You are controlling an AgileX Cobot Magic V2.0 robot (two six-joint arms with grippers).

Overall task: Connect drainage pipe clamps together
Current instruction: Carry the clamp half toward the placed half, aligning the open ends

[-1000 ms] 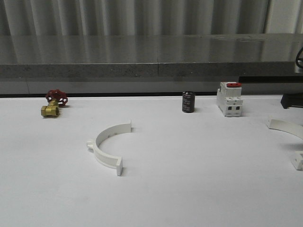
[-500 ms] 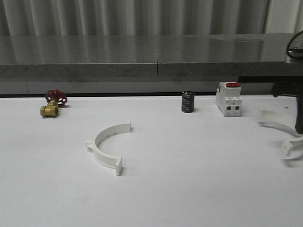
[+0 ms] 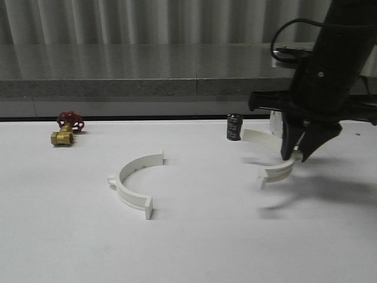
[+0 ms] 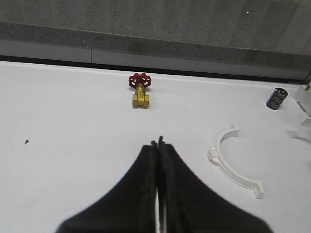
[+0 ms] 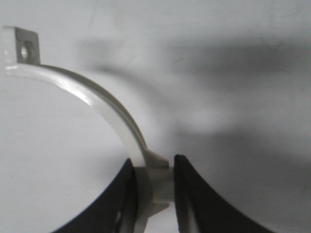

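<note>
The right end effector (image 3: 301, 154) is clamped on one of the two drainage pipe clamps, the held half-ring (image 3: 277, 160), pinching it by the middle of its arc where the small outer ear sits; in the right wrist view the two dark fingers (image 5: 192, 194) press against either side of the white band (image 5: 104, 104), and the flat end flange with its hole (image 5: 22, 46) stands out at the far end of the curve. From the front, this half-ring hangs above the white surface (image 3: 206, 247) on the right side, its open side facing left and its shadow falling on the surface beneath. The left end effector (image 4: 158, 145) has its fingers pressed together with nothing between them, hovering over bare surface. The other half-ring (image 3: 134, 184) lies flat on the surface left of centre, its opening turned to the right, well apart from the held one. Behind the held half-ring stands a small black cylinder (image 3: 234, 127), and near the far left edge sits a brass valve with a red handwheel (image 3: 66, 130).
</note>
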